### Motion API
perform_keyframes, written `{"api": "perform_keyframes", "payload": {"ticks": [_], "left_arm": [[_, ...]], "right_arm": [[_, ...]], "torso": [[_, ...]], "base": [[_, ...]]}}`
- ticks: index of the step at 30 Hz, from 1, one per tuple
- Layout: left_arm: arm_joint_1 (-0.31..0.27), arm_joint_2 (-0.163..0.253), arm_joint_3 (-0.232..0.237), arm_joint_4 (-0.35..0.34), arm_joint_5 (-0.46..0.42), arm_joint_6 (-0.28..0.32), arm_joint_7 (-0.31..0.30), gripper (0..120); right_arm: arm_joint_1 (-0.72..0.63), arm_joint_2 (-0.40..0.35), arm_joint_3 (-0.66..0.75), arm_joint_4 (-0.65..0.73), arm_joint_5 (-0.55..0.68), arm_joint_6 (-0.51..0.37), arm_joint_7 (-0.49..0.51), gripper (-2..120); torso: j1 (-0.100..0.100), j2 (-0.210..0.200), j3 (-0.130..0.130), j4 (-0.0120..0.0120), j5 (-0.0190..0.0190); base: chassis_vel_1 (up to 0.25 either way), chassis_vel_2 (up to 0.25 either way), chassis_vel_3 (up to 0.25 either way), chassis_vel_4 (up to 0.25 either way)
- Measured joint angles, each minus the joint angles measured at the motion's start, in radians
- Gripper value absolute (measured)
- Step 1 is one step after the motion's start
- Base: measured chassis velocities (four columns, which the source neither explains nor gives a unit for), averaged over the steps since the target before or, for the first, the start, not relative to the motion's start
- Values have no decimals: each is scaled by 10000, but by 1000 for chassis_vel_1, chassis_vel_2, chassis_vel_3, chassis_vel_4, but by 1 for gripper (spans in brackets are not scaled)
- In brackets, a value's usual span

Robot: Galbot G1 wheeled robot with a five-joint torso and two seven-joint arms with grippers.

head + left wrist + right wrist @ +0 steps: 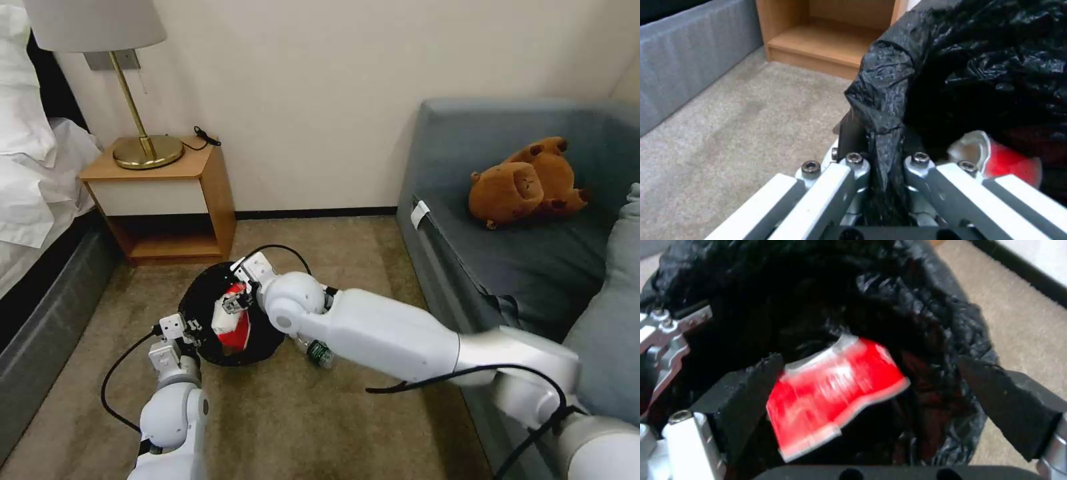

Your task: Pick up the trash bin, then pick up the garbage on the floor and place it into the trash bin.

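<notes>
Bedding, white, lay at the far left of the head view, on a bed [30,173] with a grey padded side. Nightstand [163,200], wooden, stood beside it against the wall and carried a brass lamp [137,100].

Left gripper [188,328] sat at the near-left rim of the trash bin [207,293]; in the left wrist view its fingers [853,133] were closed on a fold of the black liner at the rim.

Trash bin rested on the floor [280,413] in front of the nightstand, its black bag [987,66] draped over the rim.

Red-and-white packet [235,323] was in the mouth of the bin; in the right wrist view the packet [835,390] hung blurred between the two black pads, touching the pad on one side and clear of the other.

Right gripper [233,303] hung over the bin opening, its fingers [1009,406] spread wide with nothing clamped between them.

Bottle [319,352], small and clear with a green label, lay on the carpet just beside the bin, partly under the right arm.

Sofa [533,253], grey-blue, stood at the right with a brown plush toy [523,181] on its seat.
</notes>
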Motion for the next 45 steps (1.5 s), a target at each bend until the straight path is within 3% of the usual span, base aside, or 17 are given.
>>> {"api": "perform_keyframes", "payload": {"ticks": [14, 19, 26, 27, 29, 38, 45], "left_arm": [[-1, 1, -53, 65, -106, -63, 30, 3], [9, 0, -55, 37, -110, -62, 32, 3], [121, 0, -119, -62, -135, -63, 43, 3], [212, 0, -166, -182, -190, -62, 58, 3], [250, 1, -188, -251, -232, -62, 61, 3], [300, 0, -351, -452, -440, -63, 75, 3], [333, 0, -389, -475, -489, -63, 80, 3]], "right_arm": [[219, 253, -82, -360, -81, 86, 36, 100], [158, 364, 254, -544, -698, 734, 5, 100], [147, 408, 832, -991, -2206, 1619, -625, 100], [17, 396, 1177, -1261, -3253, 2080, -975, 100], [-75, 368, 1388, -1370, -3759, 2239, -1112, 100], [-1015, -655, 2888, -1810, -7167, 2990, -2244, 100], [-1895, -1244, 3658, -2266, -8482, 3582, -2967, 100]], "torso": [[0, 0, 0, 0, 0], [0, 0, 1, 0, 0], [0, 0, 0, 1, 0], [0, 0, 1, 1, 0], [0, 0, 1, 2, 1], [0, 0, 0, -2, 3], [0, 0, 0, -1, 3]], "base": [[0, 0, 0, 0], [0, 0, 0, 0], [0, 0, 0, 0], [0, 0, 0, 0], [0, 0, 0, 0], [0, 0, 0, 0], [0, 0, 0, 0]]}}
